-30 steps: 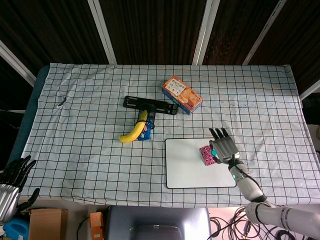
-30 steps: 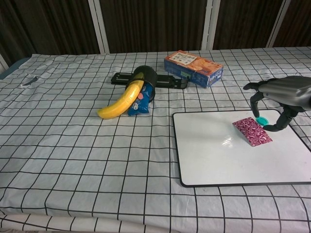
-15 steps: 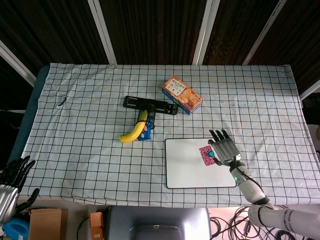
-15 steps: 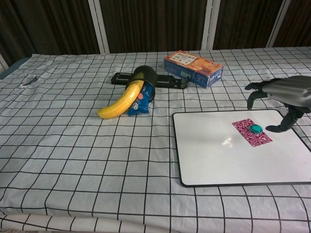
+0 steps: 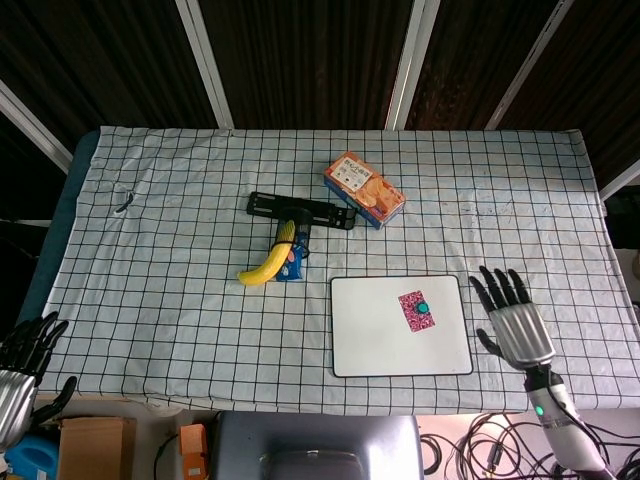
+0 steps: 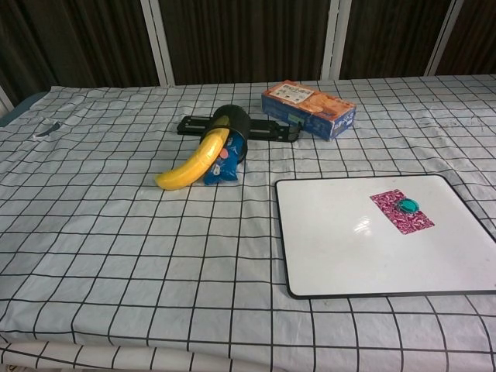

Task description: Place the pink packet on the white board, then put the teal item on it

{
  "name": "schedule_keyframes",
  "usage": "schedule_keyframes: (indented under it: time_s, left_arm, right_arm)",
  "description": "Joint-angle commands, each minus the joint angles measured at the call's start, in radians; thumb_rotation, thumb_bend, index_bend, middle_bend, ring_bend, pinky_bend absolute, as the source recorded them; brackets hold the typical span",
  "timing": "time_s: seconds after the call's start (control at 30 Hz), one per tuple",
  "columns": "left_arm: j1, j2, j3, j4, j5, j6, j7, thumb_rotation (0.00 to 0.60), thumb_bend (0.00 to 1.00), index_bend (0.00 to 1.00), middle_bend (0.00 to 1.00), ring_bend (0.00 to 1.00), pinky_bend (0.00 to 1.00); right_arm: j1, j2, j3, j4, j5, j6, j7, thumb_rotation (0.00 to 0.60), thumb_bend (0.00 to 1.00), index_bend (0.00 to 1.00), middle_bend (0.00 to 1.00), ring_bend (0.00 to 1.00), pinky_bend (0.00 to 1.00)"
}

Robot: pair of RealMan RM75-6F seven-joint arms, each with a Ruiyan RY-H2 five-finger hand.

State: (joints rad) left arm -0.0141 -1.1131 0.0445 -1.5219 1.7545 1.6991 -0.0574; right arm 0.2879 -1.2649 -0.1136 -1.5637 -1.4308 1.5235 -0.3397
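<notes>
1. Packet and cap look settled: the pink packet [image 5: 418, 310] lies flat on the white board [image 5: 370, 340], and the teal item [image 6: 408, 205] sits on top of it.
2. My right hand [image 5: 514, 321] hangs beside the board's right edge, fingers spread, holding nothing.
3. My left hand [image 5: 22, 375] waits off the table's near left corner, fingers apart, empty too.
4. I judge both steps done; next calls only for keeping clear.
5. The banana [image 5: 266, 266], black tool [image 5: 298, 210] and snack box [image 5: 364, 189] sit well apart from the board, blocking nothing.
</notes>
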Motion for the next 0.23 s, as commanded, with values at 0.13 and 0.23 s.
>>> schedule_keyframes:
  time_s: [0.13, 0.23]
  left_arm:
    - [-0.001, -0.006, -0.001, -0.006, 0.004, -0.001, 0.012, 0.600, 0.37, 0.00, 0.00, 0.00, 0.08]
    - [-0.002, -0.007, 0.000, -0.007, 0.004, -0.006, 0.018, 0.600, 0.37, 0.00, 0.00, 0.00, 0.08]
  right_arm:
    - [-0.188, 0.059, -0.088, 0.094, -0.189, 0.213, 0.234, 0.600, 0.25, 0.09, 0.00, 0.00, 0.00]
    - [-0.195, 0.057, -0.079, 0.104, -0.185, 0.209, 0.223, 0.600, 0.25, 0.09, 0.00, 0.00, 0.00]
